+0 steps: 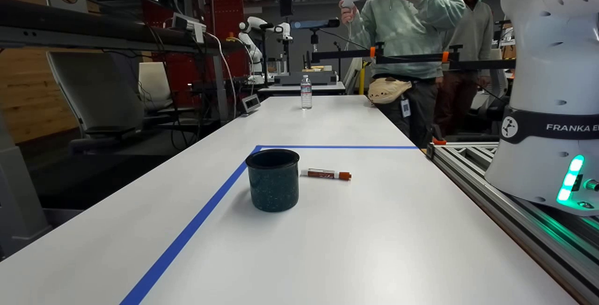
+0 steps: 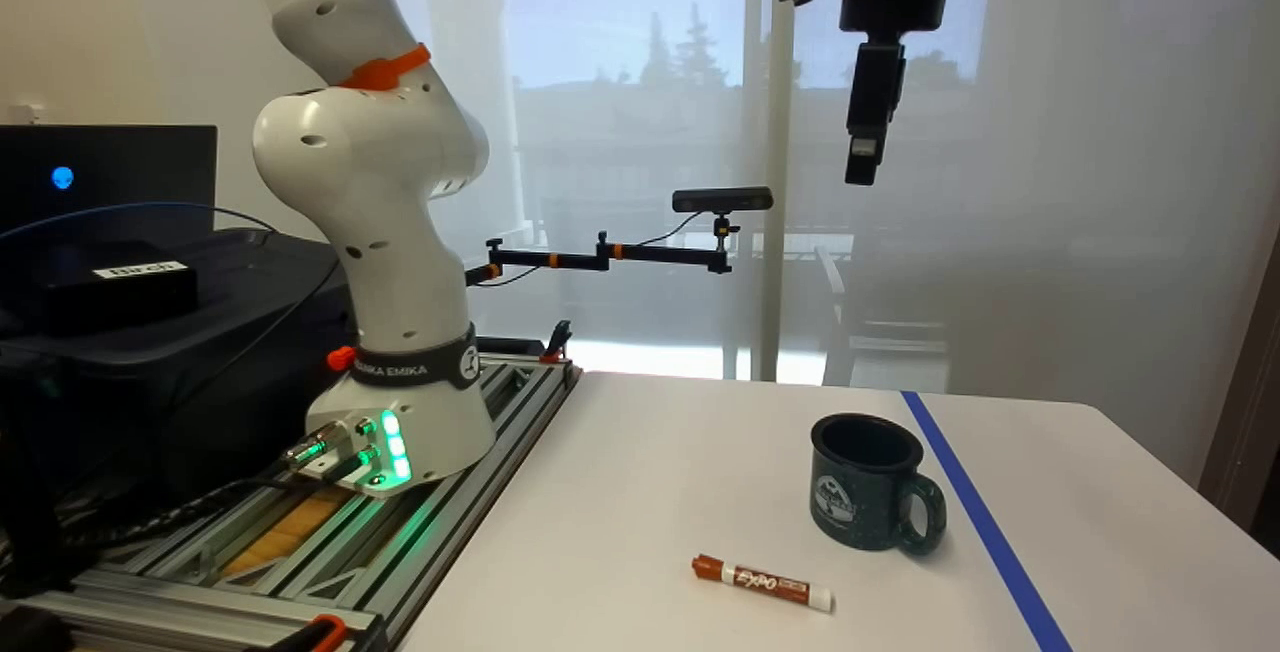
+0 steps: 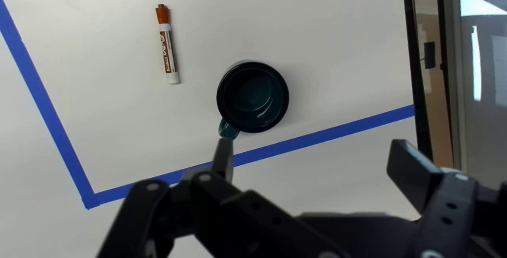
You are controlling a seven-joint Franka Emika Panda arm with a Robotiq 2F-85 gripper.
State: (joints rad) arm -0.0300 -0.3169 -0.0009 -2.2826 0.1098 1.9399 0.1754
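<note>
My gripper (image 3: 311, 157) is open, its fingers wide apart with nothing between them. In an exterior view the gripper (image 2: 862, 167) hangs high above the table, pointing down and touching nothing. The nearest thing beneath it is a dark green speckled mug (image 2: 865, 492), standing upright. From above, the mug (image 3: 253, 96) shows a bare inside, and its handle reaches toward the left fingertip in the picture. A brown-capped Expo marker (image 3: 168, 48) lies on its side near the mug, apart from it; both exterior views show this marker (image 1: 326, 174) too.
Blue tape (image 1: 196, 221) marks lines on the white table (image 1: 374, 249), close beside the mug. A water bottle (image 1: 306, 92) stands far down the table. A camera on a jointed bar (image 2: 722, 200) sticks out near the arm's base. Two people stand behind the table's side.
</note>
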